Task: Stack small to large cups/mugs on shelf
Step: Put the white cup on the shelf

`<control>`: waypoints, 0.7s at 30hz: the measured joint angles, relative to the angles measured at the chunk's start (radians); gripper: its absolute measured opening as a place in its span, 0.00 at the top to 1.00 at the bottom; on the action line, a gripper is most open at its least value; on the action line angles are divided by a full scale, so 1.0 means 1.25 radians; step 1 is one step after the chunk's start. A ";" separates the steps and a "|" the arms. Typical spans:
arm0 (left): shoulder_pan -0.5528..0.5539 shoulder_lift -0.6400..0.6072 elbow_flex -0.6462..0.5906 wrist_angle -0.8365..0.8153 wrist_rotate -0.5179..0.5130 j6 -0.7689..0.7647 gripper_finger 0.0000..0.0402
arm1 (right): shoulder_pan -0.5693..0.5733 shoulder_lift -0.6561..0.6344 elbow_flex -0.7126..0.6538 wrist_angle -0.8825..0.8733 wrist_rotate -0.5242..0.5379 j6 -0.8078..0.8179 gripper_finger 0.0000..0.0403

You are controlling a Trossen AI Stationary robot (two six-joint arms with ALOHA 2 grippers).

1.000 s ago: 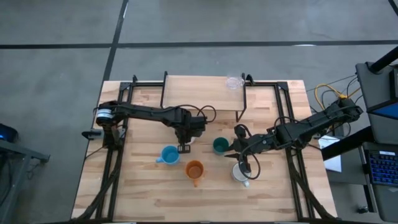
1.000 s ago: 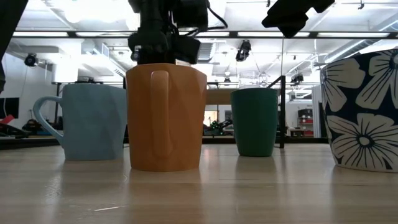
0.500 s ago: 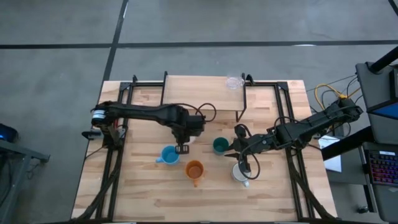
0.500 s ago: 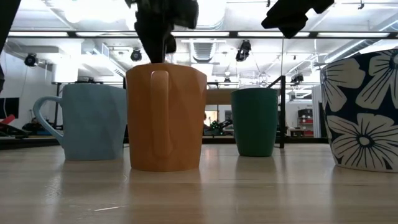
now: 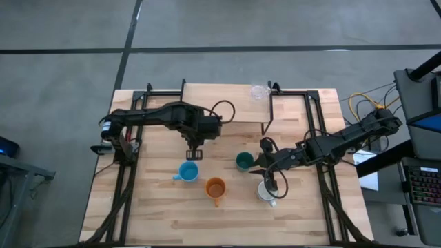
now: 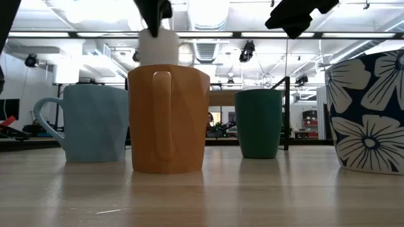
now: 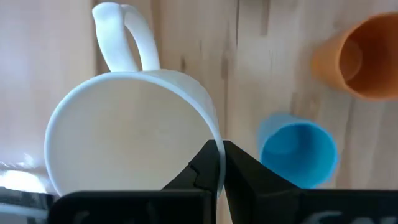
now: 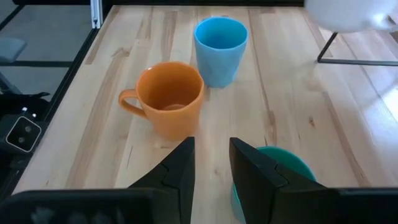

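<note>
My left gripper (image 5: 193,151) is shut on the white mug (image 6: 158,46) and holds it in the air between the shelf and the light blue mug (image 5: 187,171). The shelf (image 5: 220,103) stands at the far middle, with the tiny clear glass (image 5: 258,91) on its right end. The orange mug (image 5: 216,187), the dark teal cup (image 5: 244,161) and the patterned mug (image 5: 267,191) stand on the table. My right gripper (image 5: 264,170) is nearly shut and empty, above the gap between the teal cup and the patterned mug. My left gripper pinches the white mug's rim (image 7: 217,147) on the side away from the handle (image 7: 124,31), one finger inside the mug and one outside. The fingers come from above, pointing down. The mug hangs upright below them, clear of the table.
Black frame rails run along the table's left and right sides (image 5: 127,186). The shelf's black legs (image 5: 267,117) stand just beyond the teal cup. The shelf top left of the glass is bare wood.
My left gripper has gone up and toward the table's far edge, a little to the left, with the white mug. The mug, earlier hidden behind the orange mug in the low view, now shows above it, lifted clear of the table.
</note>
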 joint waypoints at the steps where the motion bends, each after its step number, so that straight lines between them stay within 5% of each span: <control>1: 0.005 0.000 0.011 0.001 0.000 0.004 1.00 | 0.000 0.000 0.000 0.000 0.000 0.000 0.77; 21: 0.242 -0.002 0.034 -0.002 0.002 0.106 1.00 | 0.000 0.000 0.000 0.001 0.000 0.014 0.77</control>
